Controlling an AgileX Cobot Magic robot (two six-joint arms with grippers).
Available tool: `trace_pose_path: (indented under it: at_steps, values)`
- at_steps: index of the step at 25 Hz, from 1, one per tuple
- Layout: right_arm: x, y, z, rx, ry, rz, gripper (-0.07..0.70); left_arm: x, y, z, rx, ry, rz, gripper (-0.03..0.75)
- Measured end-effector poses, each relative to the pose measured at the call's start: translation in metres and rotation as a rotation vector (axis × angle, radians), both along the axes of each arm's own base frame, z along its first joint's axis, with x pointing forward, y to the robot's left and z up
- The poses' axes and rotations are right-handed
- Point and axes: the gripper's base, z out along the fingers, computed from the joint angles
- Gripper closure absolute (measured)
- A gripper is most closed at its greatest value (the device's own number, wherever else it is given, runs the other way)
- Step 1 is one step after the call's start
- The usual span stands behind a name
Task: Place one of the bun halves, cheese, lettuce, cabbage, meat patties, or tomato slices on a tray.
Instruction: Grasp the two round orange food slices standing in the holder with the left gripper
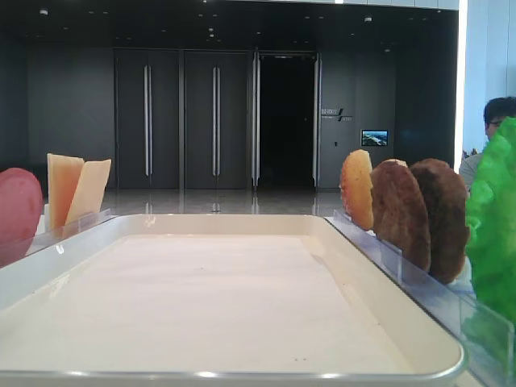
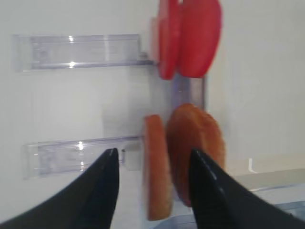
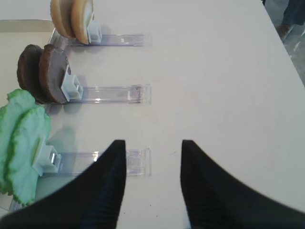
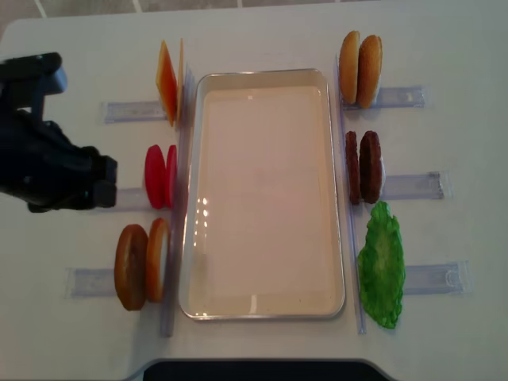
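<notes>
Left pincer [image 2: 151, 191] hangs with its two dark fingers spread wide and nothing between them, over the bench [image 4: 262, 32] on the left side, pointing toward a pair of buns [image 2: 183, 157] that stand on edge in a clear holder. Just beyond them in the wrist view stand two red tomato slices [image 2: 190, 38], also upright. From overhead the left arm [image 4: 48, 163] is a dark mass beside the tomatoes [image 4: 161, 176], with those buns [image 4: 143, 265] nearer the front.

Right pincer [image 3: 153, 186] is likewise open and holds nothing, hovering over bare bench past the end of the clear rail [image 3: 121, 160] that carries the lettuce [image 3: 21, 143]. Beyond it sit two patties [image 3: 45, 74] and another pair of buns [image 3: 71, 19], each on edge in its own rail.

Between the two rows lies the white tray [image 4: 270, 309], nothing on its floor. Cheese [image 4: 170, 82] stands at its far left corner, lettuce [image 4: 381, 266] along its right front edge, patties [image 4: 363, 167] and buns [image 4: 359, 59] behind that.
</notes>
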Motion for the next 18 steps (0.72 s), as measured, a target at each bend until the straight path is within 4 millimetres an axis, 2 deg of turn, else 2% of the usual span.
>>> trace_pose_path:
  at_steps: [4, 7, 10, 18]
  values:
    - [0.000, 0.000, 0.000, 0.001, 0.000, 0.000, 0.335, -0.005, -0.039, -0.006, -0.025, 0.007, -0.062, 0.347]
    - [0.000, 0.000, 0.000, 0.001, 0.000, 0.000, 0.335, -0.008, -0.057, -0.014, 0.001, 0.028, -0.078, 0.347]
    - [0.000, 0.000, 0.000, 0.001, 0.000, 0.000, 0.335, -0.008, -0.064, -0.020, 0.022, 0.045, -0.076, 0.347]
    - [0.000, 0.000, 0.000, 0.002, 0.000, -0.001, 0.335, -0.008, -0.067, -0.026, 0.023, 0.085, -0.043, 0.334]
